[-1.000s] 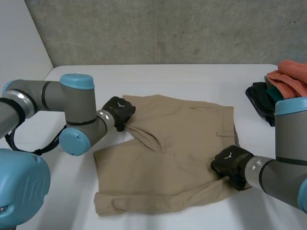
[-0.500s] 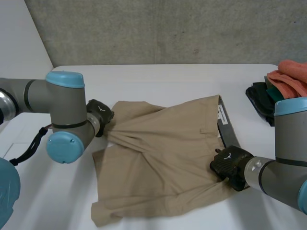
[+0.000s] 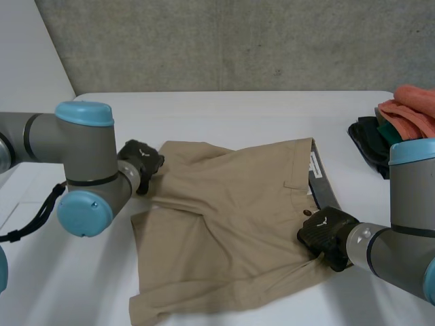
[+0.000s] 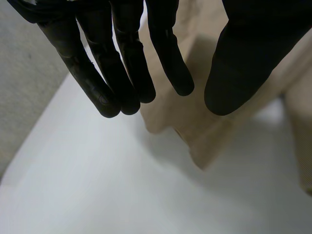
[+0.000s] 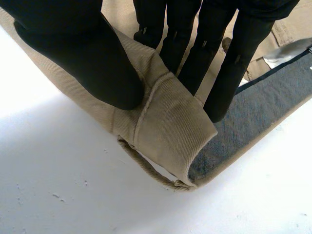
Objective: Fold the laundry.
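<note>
Two hands flank the tan shorts [image 3: 231, 224] lying mid-frame on the bench [image 3: 238, 115]. The right hand [image 3: 325, 233] has its fingers clamped on the waistband corner, likely to anchor it. The left hand [image 3: 141, 161], at the upper-left hem, has its fingers apart and holds nothing.

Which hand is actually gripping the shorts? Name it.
The right hand: its thumb and fingers pinch the tan shorts at the waistband corner. The left hand is open, fingers straight, holding nothing.

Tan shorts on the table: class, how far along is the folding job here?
Done: no fold; the shorts lie spread and rumpled. In hand: the right hand pinches the waistband corner, while the left hand is open at the far leg. Left: fold them, then the clothes pile.
</note>
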`<state>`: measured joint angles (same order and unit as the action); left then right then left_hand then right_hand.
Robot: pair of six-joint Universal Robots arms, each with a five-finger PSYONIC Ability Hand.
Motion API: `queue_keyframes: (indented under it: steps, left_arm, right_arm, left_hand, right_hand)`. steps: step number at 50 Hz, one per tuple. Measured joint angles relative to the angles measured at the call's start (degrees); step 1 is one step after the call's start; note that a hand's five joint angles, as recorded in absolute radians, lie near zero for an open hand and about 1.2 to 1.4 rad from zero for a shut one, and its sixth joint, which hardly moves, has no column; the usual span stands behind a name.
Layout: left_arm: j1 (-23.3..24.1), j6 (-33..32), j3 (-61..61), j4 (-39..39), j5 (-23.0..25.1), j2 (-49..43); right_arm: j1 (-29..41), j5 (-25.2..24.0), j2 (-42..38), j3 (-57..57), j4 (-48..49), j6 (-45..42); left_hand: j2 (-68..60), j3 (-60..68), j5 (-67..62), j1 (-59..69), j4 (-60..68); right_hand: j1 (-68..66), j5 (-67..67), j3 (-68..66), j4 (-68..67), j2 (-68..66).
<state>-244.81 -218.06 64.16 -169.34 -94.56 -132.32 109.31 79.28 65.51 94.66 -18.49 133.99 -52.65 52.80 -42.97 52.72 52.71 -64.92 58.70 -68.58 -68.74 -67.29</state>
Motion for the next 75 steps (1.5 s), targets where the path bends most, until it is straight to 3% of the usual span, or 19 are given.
queue_keyframes:
  steps: [7, 26, 28, 30, 32, 46, 47, 49, 50, 51, 55, 64, 70, 75]
  left_arm:
    - [-0.55, 0.02, 2.87, 0.60, 0.18, 0.69]
    - [-2.26, 0.33, 7.02, -0.92, 0.88, 1.79]
    - [-2.39, 0.34, 6.99, -1.13, 0.94, 1.52]
    - [-2.66, 0.32, 6.72, -1.75, 1.04, 0.55]
    - [-2.72, 0.30, 6.54, -1.96, 0.99, 0.14]
    - [0.13, -3.81, 8.30, -0.09, -8.44, 5.66]
    - [0.36, -4.51, 8.28, -0.34, -9.01, 5.77]
    - [0.67, -5.54, 8.02, -0.95, -9.44, 5.59]
    - [0.78, -5.83, 7.88, -1.20, -9.45, 5.47]
    - [0.88, -6.07, 7.70, -1.49, -9.37, 5.33]
    - [1.16, -5.84, 7.28, -2.15, -8.64, 5.73]
    - [1.87, 3.13, 11.74, -0.53, -5.48, 16.11]
    - [3.98, 14.28, 18.49, 6.98, 0.67, 26.72]
    - [5.70, 21.08, 22.79, 14.30, 3.91, 29.83]
  right_arm:
    - [0.10, 0.00, -0.06, 0.17, 0.11, -0.04]
    - [0.49, 0.00, -0.33, 0.58, 0.22, -0.12]
    - [0.51, 0.00, -0.32, 0.59, 0.22, -0.12]
    - [0.57, 0.00, -0.29, 0.61, 0.21, -0.12]
    - [0.60, 0.00, -0.26, 0.63, 0.21, -0.11]
    - [0.75, 0.00, 0.36, 0.73, 0.17, -0.13]
    - [0.88, 0.00, 0.40, 0.74, 0.14, -0.11]
    - [1.12, 0.00, 0.52, 0.76, 0.07, -0.06]
    - [1.21, 0.00, 0.57, 0.76, 0.05, -0.03]
    - [1.36, -0.01, 0.71, 0.77, 0.05, 0.01]
    - [1.86, -0.11, 1.38, 0.73, 0.11, 0.24]
    - [3.91, -0.17, 3.10, -2.30, 1.00, 3.48]
    - [5.30, 0.86, 1.89, -8.47, 1.91, 11.03]
    - [5.64, 3.25, 0.15, -12.83, 2.49, 17.52]
  left_hand:
    - [8.41, -8.37, 8.66, -8.42, -8.60]
    - [7.01, -7.10, 7.60, -7.12, -7.37]
    - [3.88, -3.96, 4.72, -3.84, -4.45]
    - [-11.64, 11.21, -10.43, 12.47, 11.08]
    - [-14.47, 13.89, -13.24, 13.70, 14.39]
    - [-15.56, 15.11, -13.55, 13.70, 15.61]
    - [-12.71, 12.35, -11.28, 10.86, 12.68]
    - [8.11, -7.12, 7.54, -10.63, -7.10]
    - [8.11, -7.12, 7.54, -10.63, -7.10]
    - [19.99, -19.12, 19.53, -23.01, -19.31]
    - [29.22, -29.20, 30.03, -29.13, -29.80]
    - [30.88, -30.88, 31.71, -29.34, -31.20]
    - [30.73, -30.74, 31.18, -29.33, -31.05]
    - [30.73, -30.74, 31.17, -29.34, -31.06]
  right_hand:
    - [0.00, -0.01, 0.00, 0.00, 0.00]
    - [0.00, 0.01, 0.01, 0.00, 0.00]
    - [0.00, 0.00, 0.01, 0.00, 0.00]
    - [0.00, 0.00, 0.01, 0.00, 0.00]
    - [0.00, 0.00, 0.01, 0.00, 0.00]
    - [0.00, 0.00, 0.00, 0.00, 0.00]
    - [0.00, 0.00, 0.01, 0.00, 0.00]
    - [0.00, 0.00, 0.01, 0.00, 0.00]
    - [0.00, 0.00, 0.01, 0.00, 0.00]
    - [0.00, 0.00, 0.00, 0.00, 0.00]
    - [0.00, 0.00, 0.01, 0.00, 0.00]
    - [0.00, -0.01, 0.01, 0.00, 0.00]
    - [0.00, 0.00, 0.01, 0.00, 0.00]
    - [0.00, 0.00, 0.01, 0.00, 0.00]
